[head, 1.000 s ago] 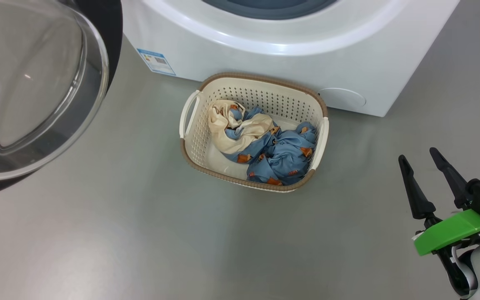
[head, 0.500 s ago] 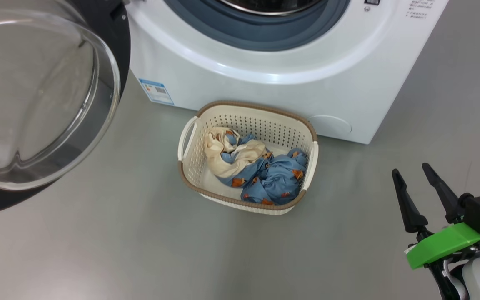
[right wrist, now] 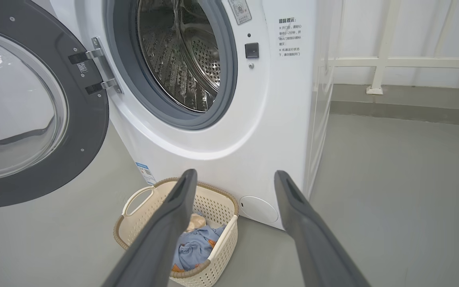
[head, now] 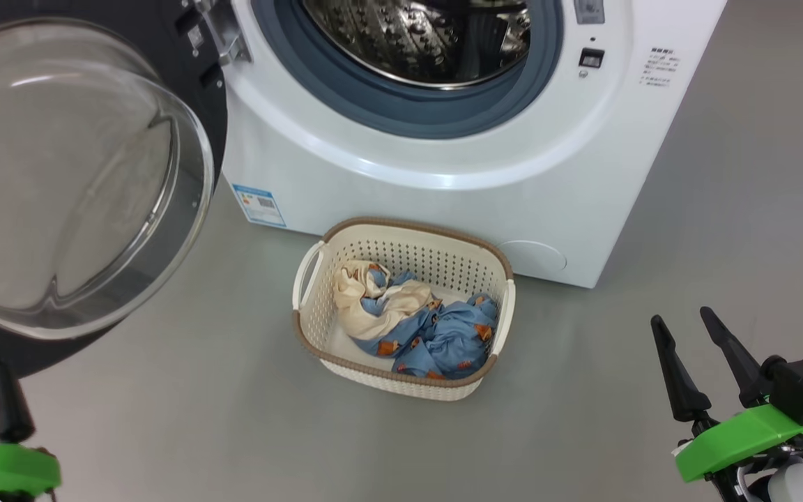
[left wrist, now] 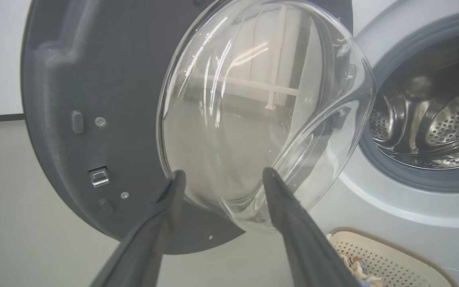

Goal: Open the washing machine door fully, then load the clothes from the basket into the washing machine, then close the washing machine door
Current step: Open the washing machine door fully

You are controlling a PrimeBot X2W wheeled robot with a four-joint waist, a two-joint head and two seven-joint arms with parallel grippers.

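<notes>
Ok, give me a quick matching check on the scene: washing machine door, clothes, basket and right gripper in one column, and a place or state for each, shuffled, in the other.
Things:
1 washing machine door
2 clothes
3 basket
4 right gripper

Places or states:
A on the floor before the washing machine
B open, holding nothing
C swung open at the left
D heaped in the basket

Pairs: 1-C; 2-D; 3-A; 4-B.
</notes>
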